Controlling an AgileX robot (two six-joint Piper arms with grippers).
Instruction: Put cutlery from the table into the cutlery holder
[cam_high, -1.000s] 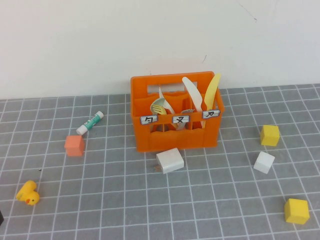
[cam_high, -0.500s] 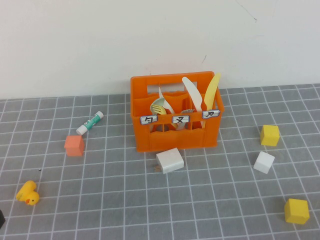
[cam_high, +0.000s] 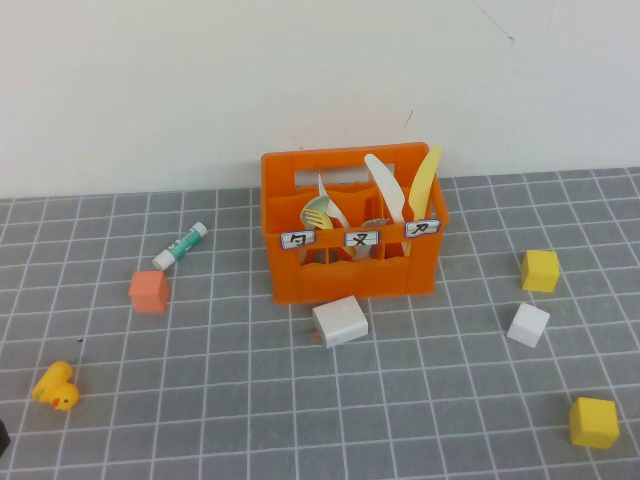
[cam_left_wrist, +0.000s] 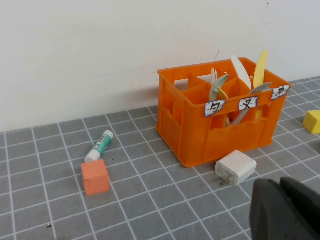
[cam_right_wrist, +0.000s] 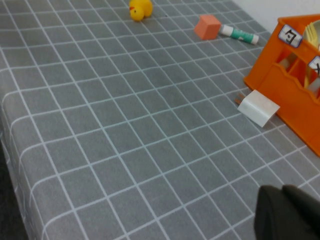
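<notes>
The orange cutlery holder (cam_high: 350, 262) stands on the grey tiled table (cam_high: 200, 400) near the back wall. The cream-white fork (cam_high: 324, 194) and the mint-green spoon (cam_high: 320, 211) stand in its left compartment; both also show in the left wrist view, the fork (cam_left_wrist: 215, 76) above the spoon (cam_left_wrist: 218, 88). A white knife (cam_high: 387, 190) and a yellow knife (cam_high: 425, 178) stand at its right. My left gripper (cam_left_wrist: 279, 186) is shut and empty, high over the tiles in front of the crate's left. My right gripper (cam_right_wrist: 282, 190) is shut and empty, off to the crate's front right. Only a dark bit of the left one shows in the high view.
A white charger (cam_high: 340, 320) lies just in front of the crate. An orange cube (cam_high: 149, 290), a glue stick (cam_high: 181, 245) and a yellow duck (cam_high: 55, 386) lie at the left. Two yellow cubes (cam_high: 540, 270) (cam_high: 593, 422) and a white cube (cam_high: 528, 324) lie at the right.
</notes>
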